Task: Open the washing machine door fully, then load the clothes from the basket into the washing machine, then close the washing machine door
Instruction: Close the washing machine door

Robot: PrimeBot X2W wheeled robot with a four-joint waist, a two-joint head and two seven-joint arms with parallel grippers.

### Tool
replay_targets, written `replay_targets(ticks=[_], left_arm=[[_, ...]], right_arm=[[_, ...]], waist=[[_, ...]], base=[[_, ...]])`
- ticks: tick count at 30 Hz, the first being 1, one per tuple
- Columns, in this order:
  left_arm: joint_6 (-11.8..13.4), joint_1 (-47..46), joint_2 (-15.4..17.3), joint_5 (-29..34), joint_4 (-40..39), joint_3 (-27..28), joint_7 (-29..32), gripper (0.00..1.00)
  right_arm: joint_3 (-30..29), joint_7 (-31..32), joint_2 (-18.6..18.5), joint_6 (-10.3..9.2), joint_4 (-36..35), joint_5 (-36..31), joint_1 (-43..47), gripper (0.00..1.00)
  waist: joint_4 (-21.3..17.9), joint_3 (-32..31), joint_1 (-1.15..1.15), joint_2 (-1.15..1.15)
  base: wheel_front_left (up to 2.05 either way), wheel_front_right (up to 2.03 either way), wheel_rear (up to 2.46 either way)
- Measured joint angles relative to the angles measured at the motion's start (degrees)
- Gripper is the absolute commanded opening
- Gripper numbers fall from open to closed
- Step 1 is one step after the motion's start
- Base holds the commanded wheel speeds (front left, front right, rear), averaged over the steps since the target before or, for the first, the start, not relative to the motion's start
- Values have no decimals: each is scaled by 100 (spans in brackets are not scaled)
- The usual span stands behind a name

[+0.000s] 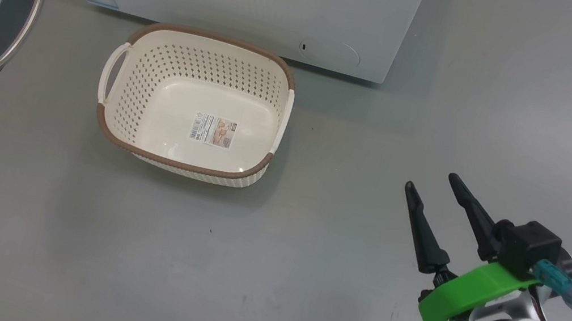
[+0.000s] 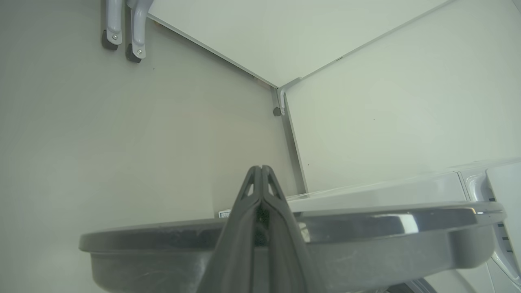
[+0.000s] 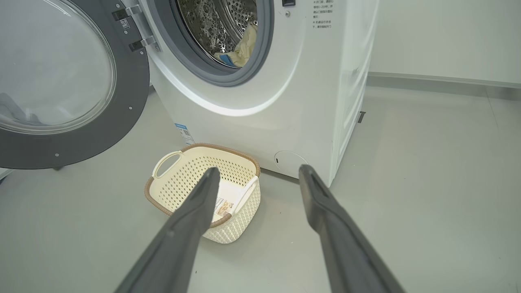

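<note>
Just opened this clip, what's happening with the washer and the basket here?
The small cream perforated plastic basket sits empty on the floor before the big white front-loading washing machine; the pale cream-yellow clothes with blue cuffs lie in its steel drum. The round black-rimmed glass door stands wide open. The left pincer is shut at the door's edge, contact unclear. The right pincer hangs open and empty over the floor, right of the basket. Closing the door is left.

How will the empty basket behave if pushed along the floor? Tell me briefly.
Probably light: the basket is thin perforated plastic and empty. Likely to slide rather than tip on the smooth floor, being low and wide. It looks moulded, so probably stiff.
</note>
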Motion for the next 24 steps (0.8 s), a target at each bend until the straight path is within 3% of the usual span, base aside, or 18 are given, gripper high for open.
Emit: replay_targets(ticks=[24], left_arm=[[-514, 147, 12, -163, -31, -334, 1510, 0]], right_arm=[[-4, -53, 10, 0, 86, -32, 0, 100]], waist=[[77, -201, 0, 0]], base=[[0, 0, 0]])
